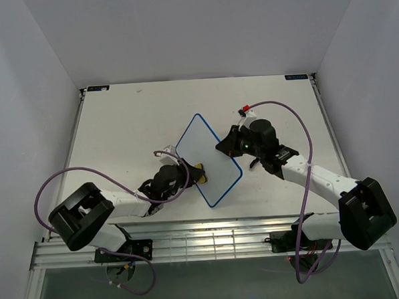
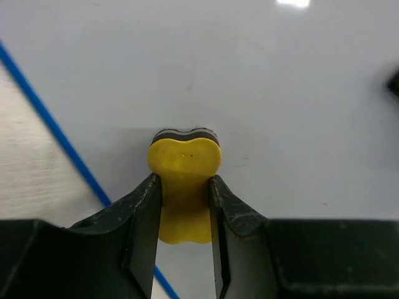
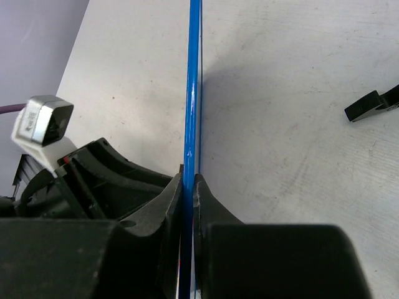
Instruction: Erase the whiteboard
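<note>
The whiteboard (image 1: 206, 156), white with a thin blue frame, is tilted at the table's middle. Its surface (image 2: 262, 81) shows no red marks in the left wrist view. My right gripper (image 1: 227, 147) is shut on its right edge; in the right wrist view the blue frame (image 3: 192, 93) runs edge-on between the fingers. My left gripper (image 1: 191, 175) is shut on the yellow peanut-shaped eraser (image 2: 184, 187), whose dark felt end presses against the board. The eraser also shows in the top view (image 1: 199, 173), at the board's lower left part.
A small black foot piece (image 3: 368, 107) lies on the white table (image 1: 131, 126) to the right of the board's edge. Grey walls enclose the table on three sides. Purple cables loop beside both arms.
</note>
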`<state>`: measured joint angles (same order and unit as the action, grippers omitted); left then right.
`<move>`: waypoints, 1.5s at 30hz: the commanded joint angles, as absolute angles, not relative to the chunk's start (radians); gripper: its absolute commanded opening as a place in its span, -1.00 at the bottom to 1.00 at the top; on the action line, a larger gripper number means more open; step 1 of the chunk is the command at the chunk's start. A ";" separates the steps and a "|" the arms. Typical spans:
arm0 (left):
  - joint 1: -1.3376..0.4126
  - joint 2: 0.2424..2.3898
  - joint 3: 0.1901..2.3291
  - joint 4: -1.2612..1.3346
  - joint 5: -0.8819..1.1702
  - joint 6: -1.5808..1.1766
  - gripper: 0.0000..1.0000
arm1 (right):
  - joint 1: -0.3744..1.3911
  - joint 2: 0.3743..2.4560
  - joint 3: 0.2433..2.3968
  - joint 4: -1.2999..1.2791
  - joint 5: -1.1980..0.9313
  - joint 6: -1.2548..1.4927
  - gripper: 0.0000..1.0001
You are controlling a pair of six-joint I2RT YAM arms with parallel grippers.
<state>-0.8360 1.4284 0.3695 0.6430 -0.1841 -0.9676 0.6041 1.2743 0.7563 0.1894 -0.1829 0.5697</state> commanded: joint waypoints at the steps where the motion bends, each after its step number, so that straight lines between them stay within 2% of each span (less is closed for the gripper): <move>1: -0.784 1.469 0.318 0.569 -0.184 -0.979 -0.99 | 0.643 1.269 0.746 0.198 -0.267 0.586 -0.85; 8: -0.784 1.539 0.322 0.583 -0.175 -0.986 -1.00 | 0.643 1.272 0.749 0.199 -0.273 0.594 -0.85; 18: -0.902 1.421 0.434 0.609 -0.135 -0.870 -1.00 | 0.643 1.289 0.742 0.202 -0.245 0.603 -0.85; 27: -0.989 1.411 0.505 0.661 -0.097 -0.779 -1.00 | 0.641 1.305 0.744 0.192 -0.199 0.606 -0.85; 33: -0.953 1.382 0.499 0.571 -0.238 -0.794 -1.00 | 0.641 1.302 0.744 0.193 -0.215 0.607 -0.85; 37: -0.847 1.391 0.482 0.503 -0.206 -0.848 -1.00 | 0.641 1.293 0.736 0.193 -0.236 0.601 -0.85; 45: -0.790 1.448 0.413 0.567 -0.276 -0.831 -1.00 | 0.641 1.261 0.716 0.210 -0.235 0.644 -0.85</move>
<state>-0.7910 1.4181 0.4511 0.5583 -0.2287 -0.8433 0.6128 1.2892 0.7277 0.2077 -0.1623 0.6155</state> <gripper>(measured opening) 0.424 0.120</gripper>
